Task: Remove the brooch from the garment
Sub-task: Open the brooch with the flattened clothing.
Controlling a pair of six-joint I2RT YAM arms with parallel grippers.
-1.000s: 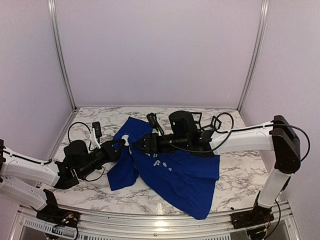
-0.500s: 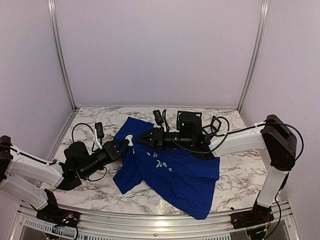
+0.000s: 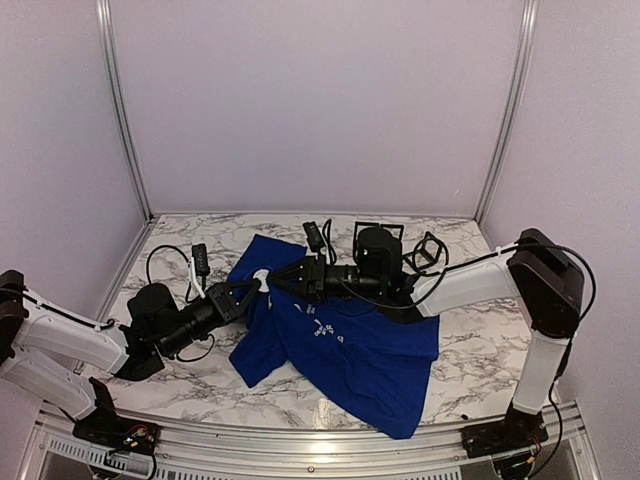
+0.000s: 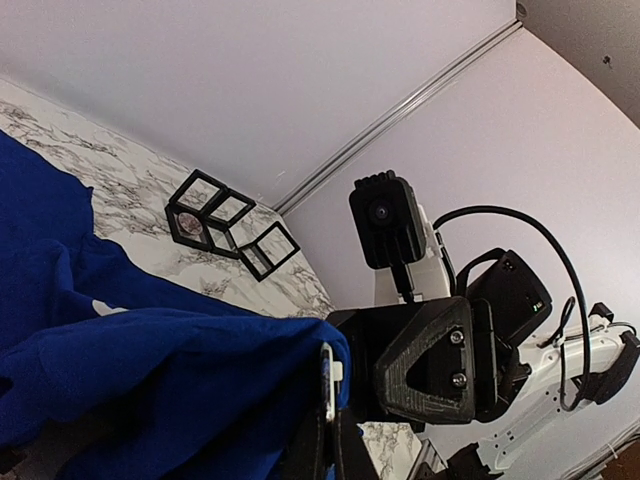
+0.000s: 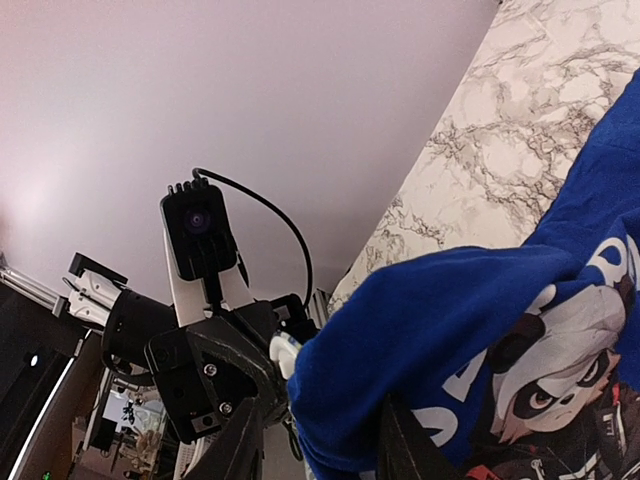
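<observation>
The garment lies crumpled on the marble table, print side up, with its white lettering and the panda graphic exposed. The left gripper is at the garment's upper-left edge, its fingers pressed together on a raised fold of blue cloth that it holds off the table. A small white piece sits on this fold at the pinch point. The views do not show it clearly enough to confirm that it is the brooch. The right gripper faces the left gripper across the same fold, from the garment's upper-right side. Its jaws are spread and straddle the blue cloth, with a visible gap between one finger and the fabric. A cluster of black square frames stands on the table beyond the garment's far edge, apart from the cloth.
</observation>
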